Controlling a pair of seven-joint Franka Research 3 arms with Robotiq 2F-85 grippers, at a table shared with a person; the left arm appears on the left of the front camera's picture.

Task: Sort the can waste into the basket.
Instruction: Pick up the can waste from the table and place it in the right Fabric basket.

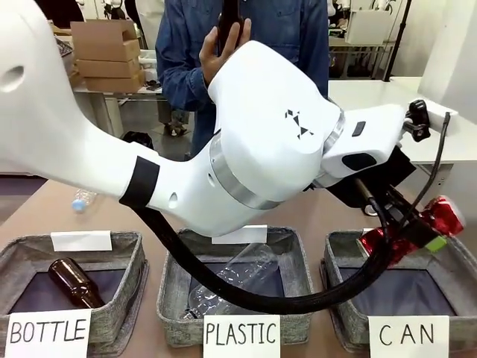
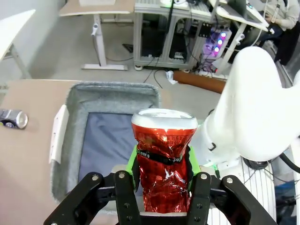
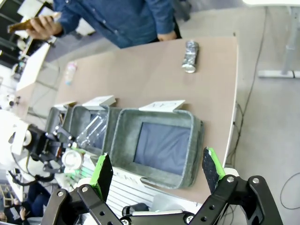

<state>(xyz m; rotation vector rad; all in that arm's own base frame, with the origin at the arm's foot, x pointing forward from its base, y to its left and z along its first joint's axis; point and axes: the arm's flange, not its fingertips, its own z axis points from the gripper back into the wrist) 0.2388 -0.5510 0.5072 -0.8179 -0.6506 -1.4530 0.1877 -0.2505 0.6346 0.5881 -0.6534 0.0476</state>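
A crushed red can (image 1: pixel 444 214) with silver ends hangs over the grey CAN basket (image 1: pixel 337 252) at the front right. My left gripper (image 1: pixel 414 232) reaches across and is shut on it. The left wrist view looks down on the same red can (image 2: pixel 164 138), pinched between the green pads of the left gripper (image 2: pixel 163 164), with the basket's rim (image 2: pixel 112 91) below. A silver can (image 2: pixel 13 118) lies on the table beyond the basket, also the silver can (image 3: pixel 191 55). My right gripper (image 3: pixel 157 172) hovers open and empty on the near side of the basket.
The BOTTLE basket (image 1: pixel 127 246) holds a brown bottle (image 1: pixel 74 283). The PLASTIC basket (image 1: pixel 294 242) holds a clear bottle (image 1: pixel 238 276). Another clear bottle (image 1: pixel 82 200) lies on the table's far left. A person across the table holds a dark bottle (image 1: pixel 229 22).
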